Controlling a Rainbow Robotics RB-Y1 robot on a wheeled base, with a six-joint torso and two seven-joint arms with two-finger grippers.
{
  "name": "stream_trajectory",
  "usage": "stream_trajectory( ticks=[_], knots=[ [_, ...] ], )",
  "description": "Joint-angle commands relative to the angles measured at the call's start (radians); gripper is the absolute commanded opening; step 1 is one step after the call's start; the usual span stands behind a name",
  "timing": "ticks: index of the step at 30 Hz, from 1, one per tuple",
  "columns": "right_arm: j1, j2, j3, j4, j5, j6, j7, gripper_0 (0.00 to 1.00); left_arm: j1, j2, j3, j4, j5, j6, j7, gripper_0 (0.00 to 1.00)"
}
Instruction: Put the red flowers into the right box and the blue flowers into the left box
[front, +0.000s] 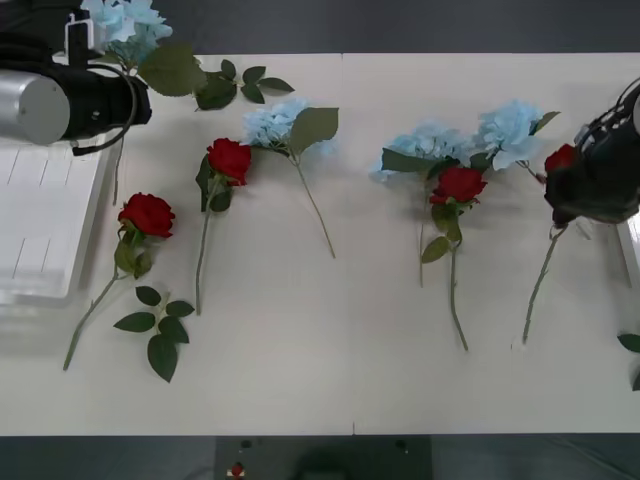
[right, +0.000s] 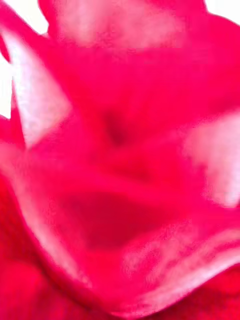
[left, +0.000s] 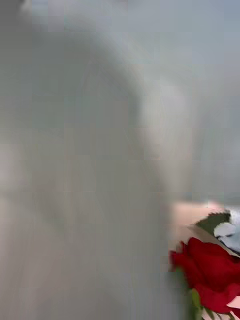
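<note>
Four red roses visible in the front view: one (front: 147, 214) just beside the left box (front: 40, 225), a second (front: 229, 159) a little farther from that box, a third (front: 459, 184) past mid-table, and a fourth (front: 560, 157) at the right gripper (front: 590, 190), bloom touching the gripper body, stem trailing down onto the table (front: 330, 370). Right wrist view: blurred red petals (right: 120, 160) pressed up against the lens; jaw state cannot be told. Four blue hydrangea clusters: one (front: 125, 22) raised at the left gripper (front: 85, 35), above the far corner of the left box; one (front: 280, 122) lying beyond the second rose; two (front: 425, 145) (front: 508, 130) side by side, touching, beyond the third rose. Left jaws hidden, state cannot be told. Left wrist view: grey blur, with a red rose (left: 212, 272) at the edge. Right box (front: 631, 250) shows as a white rim, just beside the right gripper. One loose leaf sprig (front: 158, 325) lies near the first rose's stem.
</note>
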Motion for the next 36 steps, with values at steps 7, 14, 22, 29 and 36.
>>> stream_trajectory(
  ticks=[7, 14, 22, 29, 36],
  knots=[
    [-0.175, -0.067, -0.016, 0.140, 0.364, -0.009, 0.469, 0.00, 0.062, 0.305, 0.011, -0.114, 0.137, -0.027, -0.159, 0.00],
    [-0.172, -0.029, -0.016, 0.286, 0.564, -0.118, 0.514, 0.00, 0.295, 0.414, 0.122, -0.160, 0.217, -0.114, -0.262, 0.00],
    [-0.156, 0.075, -0.016, 0.551, 0.746, -0.322, 0.510, 0.00, 0.527, 0.415, 0.303, -0.136, 0.221, -0.158, -0.368, 0.00],
    [-0.118, 0.164, -0.018, 0.721, 0.789, -0.528, 0.484, 0.00, 0.541, 0.398, 0.292, -0.045, 0.218, -0.175, -0.383, 0.00],
    [-0.083, 0.180, -0.019, 0.787, 0.810, -0.632, 0.471, 0.00, 0.541, 0.342, 0.292, -0.009, 0.201, -0.175, -0.385, 0.00]
  ],
)
